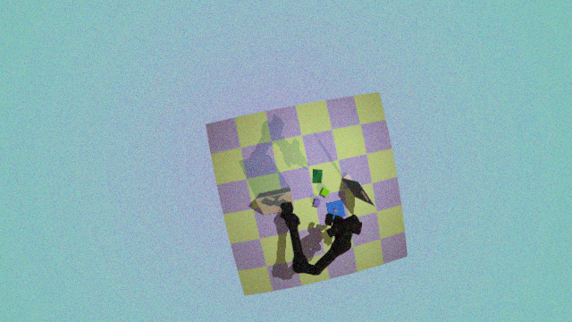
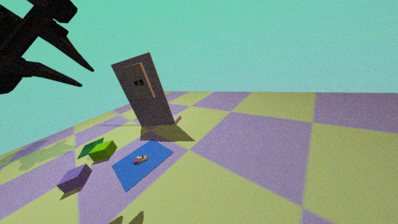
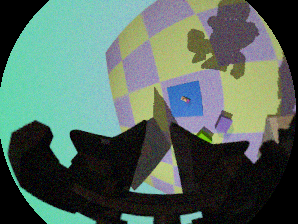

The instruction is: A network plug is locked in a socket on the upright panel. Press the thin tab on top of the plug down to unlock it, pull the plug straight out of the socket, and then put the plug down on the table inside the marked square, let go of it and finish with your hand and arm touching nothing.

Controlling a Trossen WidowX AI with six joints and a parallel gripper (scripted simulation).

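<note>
Two fingers of the jaws [image 1: 341, 217] [image 2: 87, 78] stand moderately apart, holding nothing, raised off the surface so they touch nothing. Below them the small plug [image 1: 335, 210] [image 2: 141, 160] [image 3: 185, 99] lies loose within the blue square [image 1: 331, 206] [image 2: 129, 177] [image 3: 192, 110] (presumably the marked one), likely set there as its goal. Beyond it, the upright panel [image 1: 357, 190] [image 2: 149, 109] [image 3: 150, 155] shows an unfilled socket [image 2: 138, 83]; all that seems left is keeping the arm clear.

The exterior view's edge (the left) crops the arm [image 2: 12, 37].
</note>
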